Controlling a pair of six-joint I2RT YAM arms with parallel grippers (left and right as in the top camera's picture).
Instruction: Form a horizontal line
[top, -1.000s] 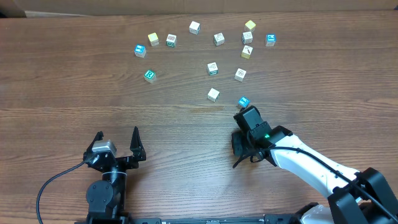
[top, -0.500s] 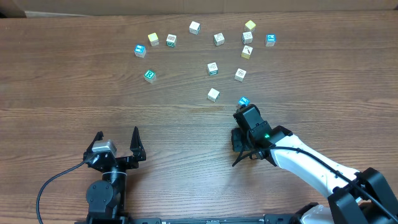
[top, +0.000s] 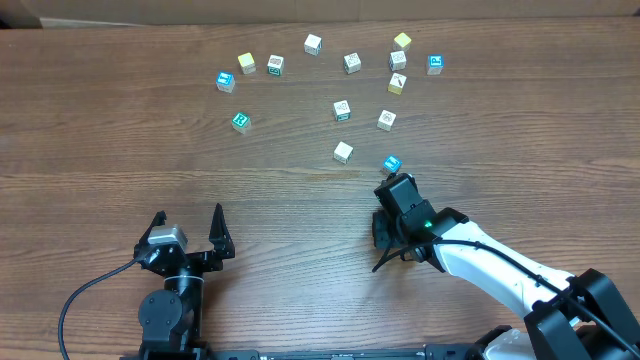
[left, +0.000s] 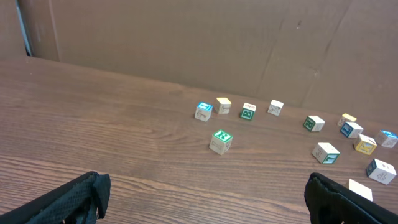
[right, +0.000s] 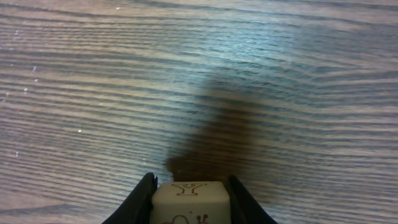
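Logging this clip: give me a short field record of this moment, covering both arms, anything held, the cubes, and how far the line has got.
left gripper: jaws wide open, empty, at the near left of the table
right gripper: jaws closed on the Y cube
Y cube: pale, letter Y on its visible face, between the jaws
scattered cubes: spread over the far half of the table
blue cube: the one nearest the right gripper, not touched
line: no row formed yet
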